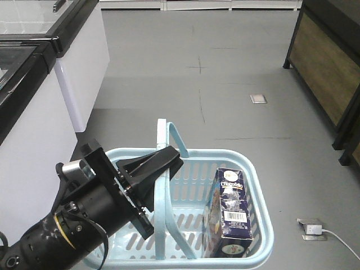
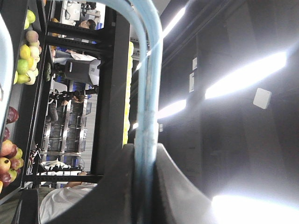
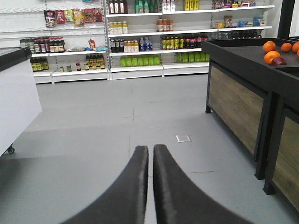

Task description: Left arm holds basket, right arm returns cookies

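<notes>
The left gripper (image 1: 169,160) clamps both hoop handles (image 1: 166,135) of the light blue basket (image 1: 264,222), with the handles pinched between its jaws. The Chocofello cookie box (image 1: 229,211) stands upright inside, near the basket's right wall. The right gripper (image 3: 150,149) hangs empty with its jaws pressed together, facing distant drinks shelves (image 3: 140,44). The return appears not yet begun. Next, that gripper must open and descend onto the box.
</notes>
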`<state>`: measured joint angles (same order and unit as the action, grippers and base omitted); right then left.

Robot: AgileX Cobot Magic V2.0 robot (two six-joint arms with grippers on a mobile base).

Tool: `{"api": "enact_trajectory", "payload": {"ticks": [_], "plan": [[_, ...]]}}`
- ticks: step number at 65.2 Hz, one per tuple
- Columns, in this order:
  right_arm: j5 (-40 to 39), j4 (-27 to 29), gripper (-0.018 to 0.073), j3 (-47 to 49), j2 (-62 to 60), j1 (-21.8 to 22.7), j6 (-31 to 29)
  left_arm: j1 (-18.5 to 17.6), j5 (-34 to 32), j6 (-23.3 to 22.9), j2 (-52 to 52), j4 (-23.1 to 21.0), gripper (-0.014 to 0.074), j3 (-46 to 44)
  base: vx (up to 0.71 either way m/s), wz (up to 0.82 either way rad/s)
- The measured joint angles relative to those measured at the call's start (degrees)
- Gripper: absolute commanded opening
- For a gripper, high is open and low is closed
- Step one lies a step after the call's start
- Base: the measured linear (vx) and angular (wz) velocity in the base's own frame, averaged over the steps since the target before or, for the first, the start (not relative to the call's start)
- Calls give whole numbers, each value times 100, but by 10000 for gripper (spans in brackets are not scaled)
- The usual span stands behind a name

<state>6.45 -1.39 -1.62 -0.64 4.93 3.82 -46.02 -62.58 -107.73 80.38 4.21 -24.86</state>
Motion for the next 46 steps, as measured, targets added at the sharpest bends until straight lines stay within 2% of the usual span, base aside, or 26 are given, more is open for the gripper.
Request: {"api": "enact_trajectory", "payload": {"ticks": [46], "plan": [[0,0,-6,0,0,0,0,0,-5,22,0,-43,-3,0,0,0]]}}
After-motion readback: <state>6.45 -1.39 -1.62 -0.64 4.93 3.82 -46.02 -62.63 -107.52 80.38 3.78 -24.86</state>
